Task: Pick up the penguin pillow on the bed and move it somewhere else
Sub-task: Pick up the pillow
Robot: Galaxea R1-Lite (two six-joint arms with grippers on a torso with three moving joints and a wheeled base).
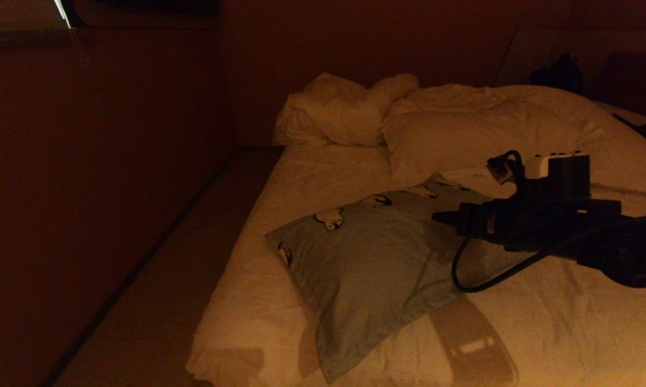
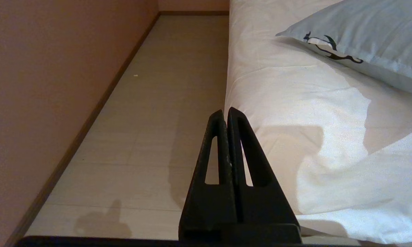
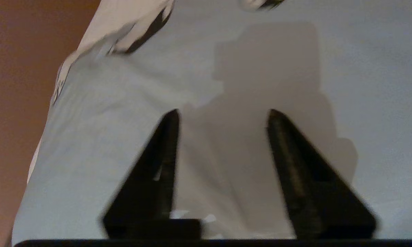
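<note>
The penguin pillow (image 1: 366, 258) lies flat on the bed (image 1: 312, 177), toward the near left part of the cream duvet, turned at an angle so that one corner points to the near edge and its row of printed penguins runs along the far side. Two plain white pillows (image 1: 452, 134) sit right behind it, the nearer one meeting its far corner, but there is little chance of catching the wrong one. The right arm reaches in from the right, and the right pincer (image 1: 444, 217) hangs over the pillow's right half with its jaws standing apart; in the right wrist view only grey-blue fabric shows between the two fingers (image 3: 158, 164) and nothing is caught there, which I judge to be a stance ready for pinching up a fold of the soft cover (a flat pillow offers no edge from above, so bunching the cloth seems the sensible way). Whether the tips touch the fabric I cannot tell. The left pincer (image 2: 226, 113) is closed on nothing and parked low at the near left corner of the bed, above the pale floor (image 2: 151, 120) beside the wall, clear of the working arm.
</note>
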